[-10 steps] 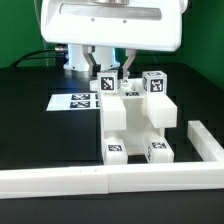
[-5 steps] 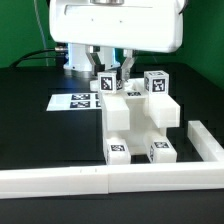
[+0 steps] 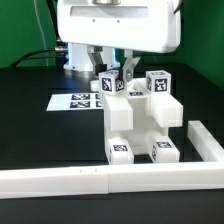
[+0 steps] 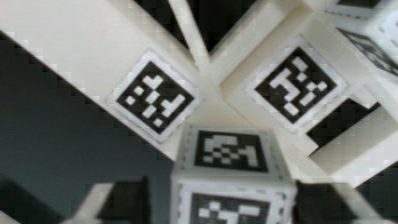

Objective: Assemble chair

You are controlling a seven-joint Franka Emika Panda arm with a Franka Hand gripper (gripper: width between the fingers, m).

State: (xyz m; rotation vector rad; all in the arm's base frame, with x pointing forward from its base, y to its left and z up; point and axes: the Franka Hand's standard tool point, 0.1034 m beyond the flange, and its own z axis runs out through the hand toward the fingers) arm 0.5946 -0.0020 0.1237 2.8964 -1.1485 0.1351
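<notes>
- The robot's two-finger gripper (image 3: 117,72) hangs below the large white arm housing, its dark fingers (image 3: 127,70) reaching down at the back of the assembly; whether they are clamped on a part or apart cannot be told.
- The white, blocky, partly built chair (image 3: 138,120) stands on the black table (image 3: 40,135), towards the exterior view's right, with black-and-white square marker tags on its upper posts and on its two front feet.
- A thin, flat, white marker board (image 3: 75,101) lies on the table just to the exterior view's left of the chair.
- A long white rail (image 3: 110,180) runs across the front of the table, and a second white wall (image 3: 208,143) meets it at the exterior view's right.
- The wrist view is filled with tagged white chair faces (image 4: 160,95) seen close up and blurred.
</notes>
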